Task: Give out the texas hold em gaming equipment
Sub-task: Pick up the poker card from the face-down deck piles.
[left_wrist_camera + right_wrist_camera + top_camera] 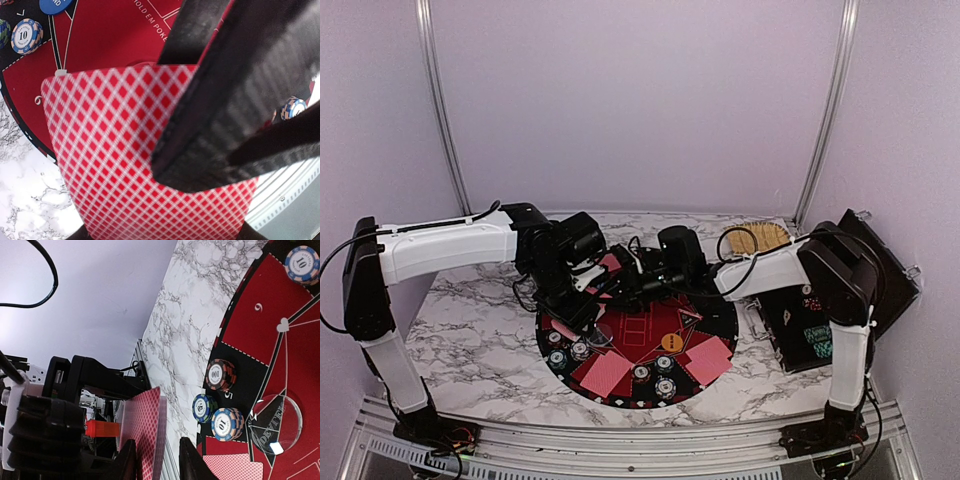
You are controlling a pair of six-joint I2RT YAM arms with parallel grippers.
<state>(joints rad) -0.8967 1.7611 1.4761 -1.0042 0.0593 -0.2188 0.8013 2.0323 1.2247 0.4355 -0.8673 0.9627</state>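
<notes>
Over the marble table, the left gripper clasps the playing cards; the right gripper straddles them, jaws apart

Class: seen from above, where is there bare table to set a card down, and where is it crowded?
Bare marble left of the mat, out to the left arm; a narrower strip between mat and case. Crowded: the mat's near half, with cards and chips.

L arm / R arm: white shells, blk joints | blk cables | R gripper blk
</notes>
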